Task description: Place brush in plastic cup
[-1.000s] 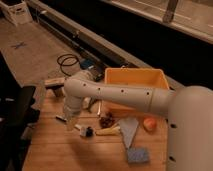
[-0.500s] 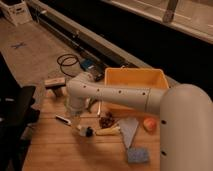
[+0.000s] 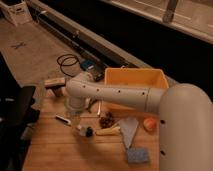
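Beside the yellow tub's (image 3: pixel 140 79) edge, the gripper (image 3: pixel 76 109) hangs near the brush (image 3: pixel 70 123).

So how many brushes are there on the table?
1. The brush lies on the left part of the wooden table, just below the gripper, which hangs at the arm's left end. Another could hide behind the arm.

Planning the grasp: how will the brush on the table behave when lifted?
The brush, flat on the table beside the low-hanging tool, looks slim, so probably light. Nudged off-centre, its thin handle would likely pivot. Its dark head may dip.
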You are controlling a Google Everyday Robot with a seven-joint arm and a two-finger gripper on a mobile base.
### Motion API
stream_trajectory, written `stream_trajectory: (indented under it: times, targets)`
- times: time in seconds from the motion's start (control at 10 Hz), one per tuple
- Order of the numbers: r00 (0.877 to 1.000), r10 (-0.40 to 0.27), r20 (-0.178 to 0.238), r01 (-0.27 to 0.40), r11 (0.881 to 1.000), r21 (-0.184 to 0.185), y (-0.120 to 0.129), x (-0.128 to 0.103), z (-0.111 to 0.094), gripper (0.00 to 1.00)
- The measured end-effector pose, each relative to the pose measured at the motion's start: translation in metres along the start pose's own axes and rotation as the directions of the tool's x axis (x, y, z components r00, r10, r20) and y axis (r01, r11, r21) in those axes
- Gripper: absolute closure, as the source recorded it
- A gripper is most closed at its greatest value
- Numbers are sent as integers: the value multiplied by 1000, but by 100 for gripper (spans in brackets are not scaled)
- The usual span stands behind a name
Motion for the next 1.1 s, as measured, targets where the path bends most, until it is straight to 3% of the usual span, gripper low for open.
stream_trajectory:
  times: [0.2, 0.5, 1.1]
  targets:
    - [996, 80, -27, -80, 997, -6, -8, 15, 19, 46]
    - [987, 148, -57, -149, 989, -19, -20, 29, 38, 46]
    - [980, 200, -13, -200, 976, -92, -11, 29, 76, 50]
